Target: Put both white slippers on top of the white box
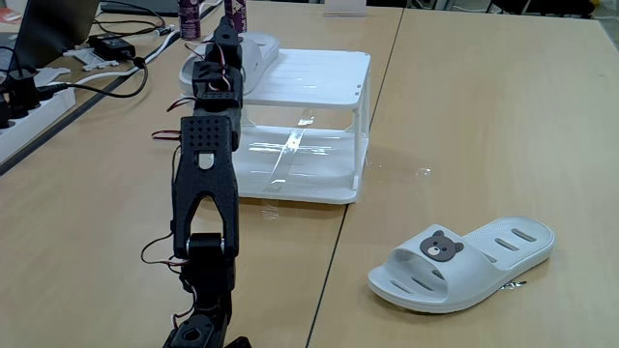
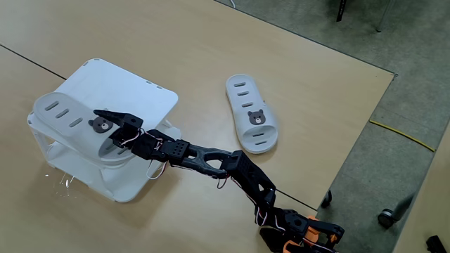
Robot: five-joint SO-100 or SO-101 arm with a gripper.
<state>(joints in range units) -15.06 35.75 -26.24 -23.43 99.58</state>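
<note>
Fingers (image 2: 112,121) spread over first slipper (image 2: 74,125) on white box (image 2: 133,88); second slipper (image 2: 252,112) lies well right on desk (image 2: 211,42), long axis away from arm.

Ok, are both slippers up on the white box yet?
No: one slipper lies on the white box, the other slipper rests on the table.

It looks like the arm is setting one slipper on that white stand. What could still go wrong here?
The slipper on the white box lies at its edge, its heel end overhanging; if the gripper snags it, it might slide off. The stand looks light on thin legs, so a nudge from the arm could shift it. The second slipper lies apart on the table, and placing it may knock the first.
</note>
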